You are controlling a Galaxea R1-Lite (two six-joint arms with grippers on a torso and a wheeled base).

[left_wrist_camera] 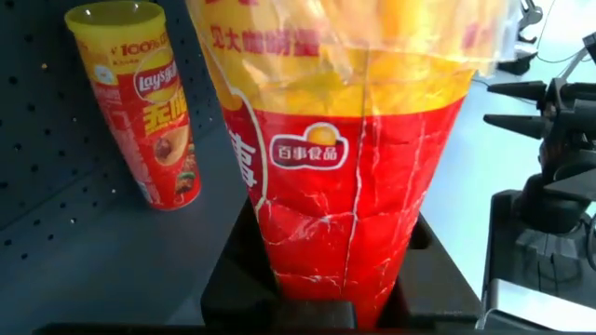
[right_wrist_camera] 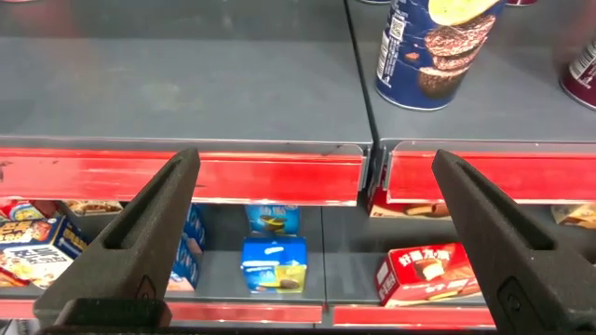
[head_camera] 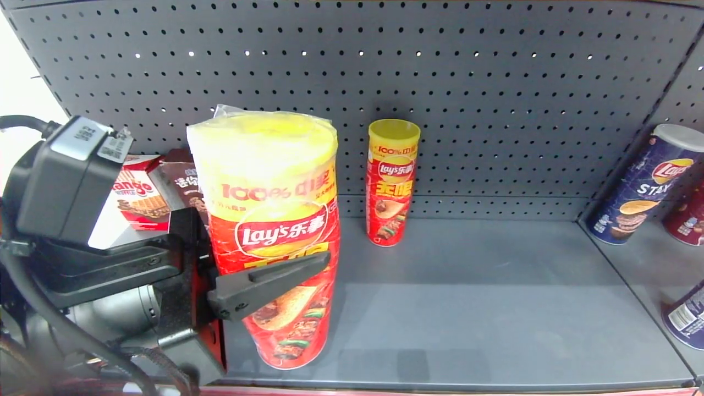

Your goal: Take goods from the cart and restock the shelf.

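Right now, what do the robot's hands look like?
The left gripper is black, with flat wedge-shaped fingers, a boxy black wrist block bearing white stickers, and a black cable. The right gripper has two dark, tapering fingers.

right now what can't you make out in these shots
- Head view: the wafer boxes are half hidden behind the left arm and the held chip can.
- Head view: whether that can's base touches the shelf is unclear.
- Head view: the corner can is cut off by the edge.
- Left wrist view: the held chip can's top is cut off.
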